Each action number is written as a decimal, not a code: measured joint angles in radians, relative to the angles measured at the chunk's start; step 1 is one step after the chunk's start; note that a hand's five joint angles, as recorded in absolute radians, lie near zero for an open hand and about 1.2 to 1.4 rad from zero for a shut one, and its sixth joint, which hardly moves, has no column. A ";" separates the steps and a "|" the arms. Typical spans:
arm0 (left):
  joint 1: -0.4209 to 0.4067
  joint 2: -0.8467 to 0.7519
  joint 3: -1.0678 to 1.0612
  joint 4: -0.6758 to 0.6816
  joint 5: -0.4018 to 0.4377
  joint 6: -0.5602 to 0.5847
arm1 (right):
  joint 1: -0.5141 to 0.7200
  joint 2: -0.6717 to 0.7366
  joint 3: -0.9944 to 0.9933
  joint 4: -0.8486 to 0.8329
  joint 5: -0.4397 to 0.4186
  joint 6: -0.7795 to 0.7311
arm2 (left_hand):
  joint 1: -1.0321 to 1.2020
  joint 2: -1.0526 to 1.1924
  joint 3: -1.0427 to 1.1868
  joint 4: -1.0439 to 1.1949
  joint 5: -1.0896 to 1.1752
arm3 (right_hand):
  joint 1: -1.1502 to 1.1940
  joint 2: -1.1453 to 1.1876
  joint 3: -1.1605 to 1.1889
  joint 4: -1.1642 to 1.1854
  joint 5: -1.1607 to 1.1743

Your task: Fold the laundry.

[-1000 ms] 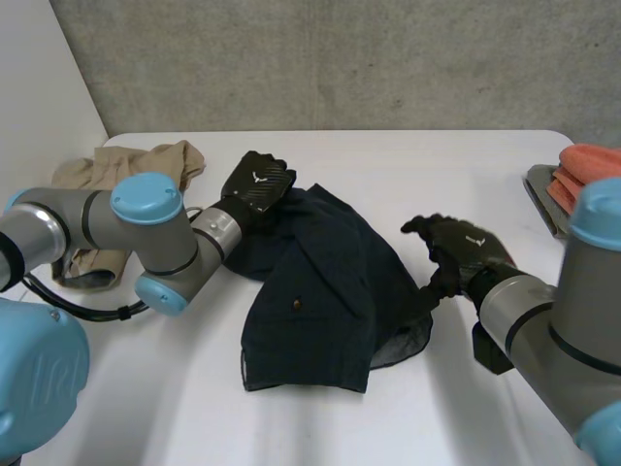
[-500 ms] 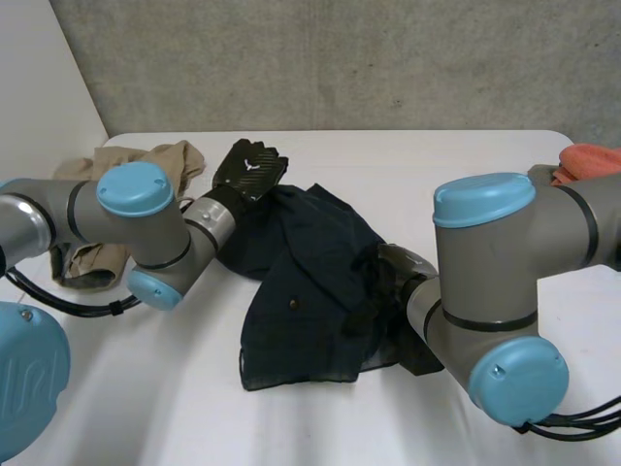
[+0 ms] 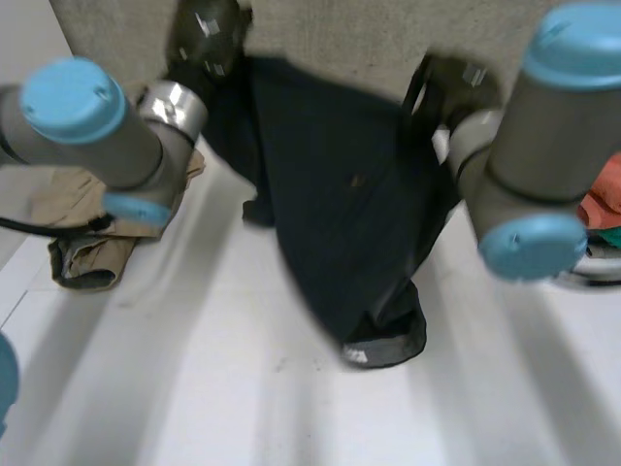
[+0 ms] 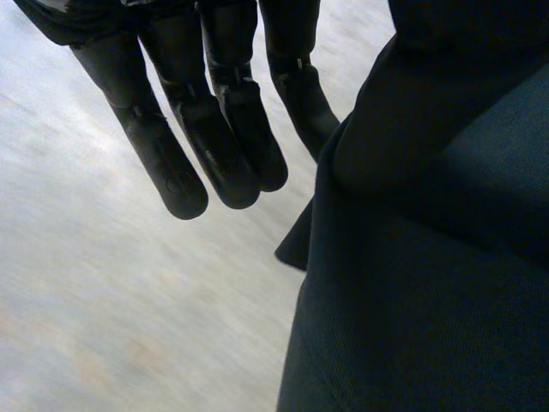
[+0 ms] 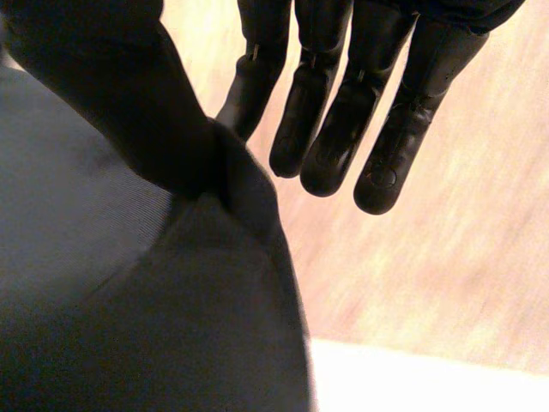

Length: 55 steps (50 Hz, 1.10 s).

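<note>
1. Navy garment (image 3: 340, 194) is hanging upright above the white table (image 3: 194, 388), its lower end seemingly touching it.
2. Left hand (image 3: 206, 34) and right hand (image 3: 451, 83) are each pinching 1 top corner under the thumb, fingers straight, both equally near.

Arms high, left hand (image 3: 206, 34) and right hand (image 3: 452, 82) each in thumb pinch on dark garment (image 3: 340, 204), fingers straight.
</note>
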 measured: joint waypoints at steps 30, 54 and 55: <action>-0.072 0.490 -0.848 0.023 -0.103 -0.090 | -0.034 -0.155 0.388 -0.209 -0.253 -0.534 | 0.000 0.002 0.002 0.004 0.000 | -0.364 -0.415 -0.419 -0.421 -0.365; -0.243 0.795 -1.146 0.005 -0.103 0.027 | -0.158 0.059 0.220 0.026 -0.709 -0.653 | 0.000 0.004 0.004 0.004 0.000 | -0.776 -0.948 -0.969 -0.949 -0.912; -0.246 0.800 -1.148 0.004 -0.104 0.027 | -0.155 0.074 0.215 0.026 -0.698 -0.667 | 0.000 0.004 0.004 0.004 0.000 | -0.776 -0.948 -0.969 -0.949 -0.912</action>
